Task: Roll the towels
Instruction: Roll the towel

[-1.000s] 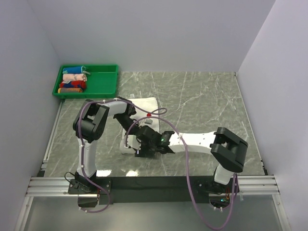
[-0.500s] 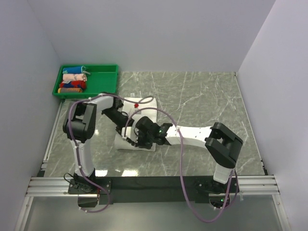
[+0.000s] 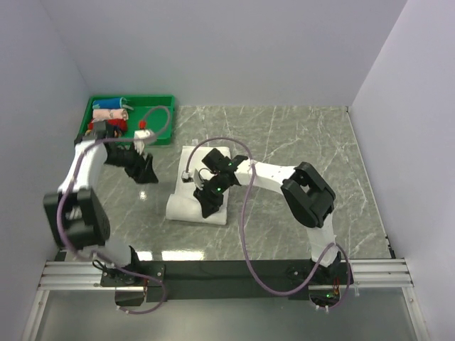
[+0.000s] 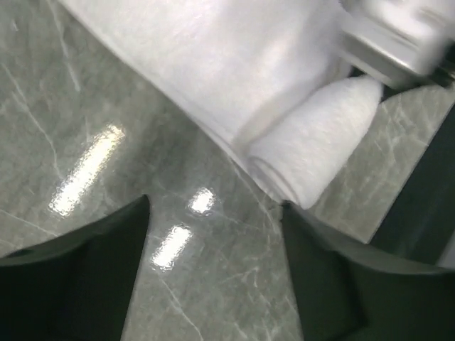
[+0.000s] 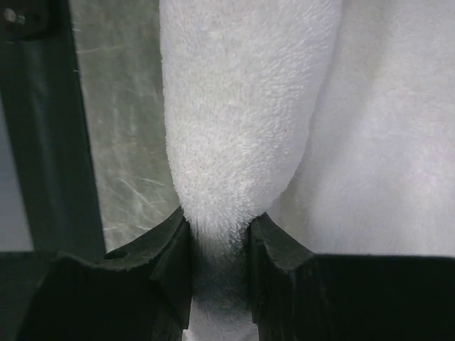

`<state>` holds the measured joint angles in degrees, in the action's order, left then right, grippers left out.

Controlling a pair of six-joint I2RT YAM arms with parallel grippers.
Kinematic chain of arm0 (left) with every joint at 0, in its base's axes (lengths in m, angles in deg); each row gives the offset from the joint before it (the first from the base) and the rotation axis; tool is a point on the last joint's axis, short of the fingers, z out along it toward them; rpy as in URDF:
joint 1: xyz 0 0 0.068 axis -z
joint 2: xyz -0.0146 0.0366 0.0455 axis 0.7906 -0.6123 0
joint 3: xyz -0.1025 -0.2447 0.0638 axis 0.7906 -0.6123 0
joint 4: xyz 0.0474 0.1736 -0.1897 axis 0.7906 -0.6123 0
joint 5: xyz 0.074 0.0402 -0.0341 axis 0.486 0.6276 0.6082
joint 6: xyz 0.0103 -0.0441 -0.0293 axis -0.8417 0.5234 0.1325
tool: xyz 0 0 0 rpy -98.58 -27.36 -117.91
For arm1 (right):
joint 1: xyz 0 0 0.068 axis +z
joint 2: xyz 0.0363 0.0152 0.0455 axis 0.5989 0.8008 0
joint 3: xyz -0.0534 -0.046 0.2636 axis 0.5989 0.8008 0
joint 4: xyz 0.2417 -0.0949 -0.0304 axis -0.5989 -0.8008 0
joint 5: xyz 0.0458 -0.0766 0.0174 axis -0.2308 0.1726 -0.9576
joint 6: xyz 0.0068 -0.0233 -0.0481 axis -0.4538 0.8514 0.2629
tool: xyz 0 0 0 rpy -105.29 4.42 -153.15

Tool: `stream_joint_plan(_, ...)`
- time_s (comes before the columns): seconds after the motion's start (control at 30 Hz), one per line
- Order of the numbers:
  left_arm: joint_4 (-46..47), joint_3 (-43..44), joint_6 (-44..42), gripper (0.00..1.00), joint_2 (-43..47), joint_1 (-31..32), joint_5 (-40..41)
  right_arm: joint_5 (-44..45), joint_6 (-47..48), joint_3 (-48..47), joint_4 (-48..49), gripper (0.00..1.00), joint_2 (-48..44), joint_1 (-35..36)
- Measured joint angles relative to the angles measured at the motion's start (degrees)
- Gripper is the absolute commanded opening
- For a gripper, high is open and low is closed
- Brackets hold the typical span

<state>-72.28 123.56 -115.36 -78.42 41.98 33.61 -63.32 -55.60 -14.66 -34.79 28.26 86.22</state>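
- Large white terry-cloth towel: left of grey marble worktop centre, near end rolled.
- Right gripper jaws pinching the roll; grip firmly, turn evenly toward far edge.
- Left gripper jaws spread, empty, near left edge.

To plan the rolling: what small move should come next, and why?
Probably the right pincer should roll onward over the flat towel: it is shut on the rolled end, much cloth lies flat, and the left pincer hangs open, apart.
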Motion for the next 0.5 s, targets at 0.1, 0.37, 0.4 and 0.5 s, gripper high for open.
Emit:
stream_joint_plan(0.1, 1.9, -10.3, -2.9, 0.86, 13.4, 2.0, 1.6, -6.1, -0.5, -3.1, -3.0, 0.0, 3.5, -1.8)
stream_joint_plan(0.37, 15.4, -34.8, -5.0, 0.89, 42.0, 23.3, 11.0, -21.9, -0.7, -11.2, -13.7, 0.0, 14.0, -2.7)
stream_joint_plan(0.4, 17.0, -37.0, -5.0, 0.89, 44.4, 26.4, 12.5, -24.0, -0.7, -12.0, -15.3, 0.0, 15.3, -2.8)
stream_joint_plan(0.5, 20.4, -41.0, -5.2, 0.89, 47.7, 33.8, 16.2, -28.9, -0.7, -13.3, -19.6, 0.0, 18.8, -3.4)
